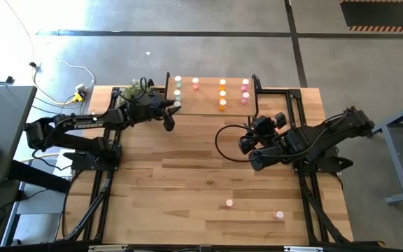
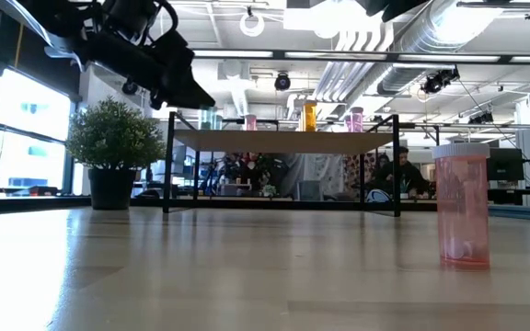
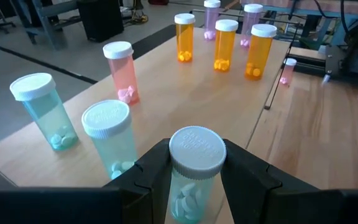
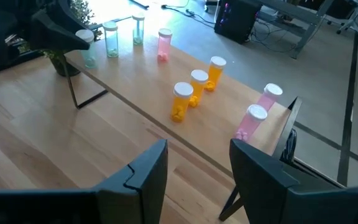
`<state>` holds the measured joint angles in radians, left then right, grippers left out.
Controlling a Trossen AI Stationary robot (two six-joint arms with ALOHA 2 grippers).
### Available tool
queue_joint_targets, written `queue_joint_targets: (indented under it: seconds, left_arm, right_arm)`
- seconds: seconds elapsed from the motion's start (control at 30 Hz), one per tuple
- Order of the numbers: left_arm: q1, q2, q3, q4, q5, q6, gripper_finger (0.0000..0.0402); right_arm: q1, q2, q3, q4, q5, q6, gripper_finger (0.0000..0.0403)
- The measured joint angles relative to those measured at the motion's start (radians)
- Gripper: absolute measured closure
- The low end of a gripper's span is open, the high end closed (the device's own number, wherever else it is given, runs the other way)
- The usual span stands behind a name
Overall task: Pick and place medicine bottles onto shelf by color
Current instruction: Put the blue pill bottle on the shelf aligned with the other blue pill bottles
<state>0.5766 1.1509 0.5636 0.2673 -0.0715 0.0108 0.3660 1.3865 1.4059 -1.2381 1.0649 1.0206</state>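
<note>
Left arm stretched across toward the far side, wrist bent down, left hand (image 3: 194,180) clamped, fingers (image 3: 157,171) pressed on both sides of a held bottle. Right arm folded mid-bench, right hand (image 4: 194,168) raised, fingers (image 4: 145,171) parted, holding nothing.

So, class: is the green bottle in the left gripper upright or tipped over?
Upright. In the left wrist view the green bottle stands cap-up between the left gripper fingers, pills at its bottom, at the shelf edge.
</note>
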Motion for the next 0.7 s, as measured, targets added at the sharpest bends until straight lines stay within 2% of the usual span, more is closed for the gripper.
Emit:
queue_joint_targets:
  seconds: [0.37,0.7]
  left_arm:
    - [0.0,0.004,0.0,0.006,-0.038,0.0,0.0286]
    - [0.0,0.004,0.0,0.01,-0.023,-0.008,0.0286]
  right_arm:
    - [0.0,0.0,0.0,0.0,-0.018,0.0,0.0238]
    - [0.0,0.0,0.0,0.0,-0.019,0.0,0.0238]
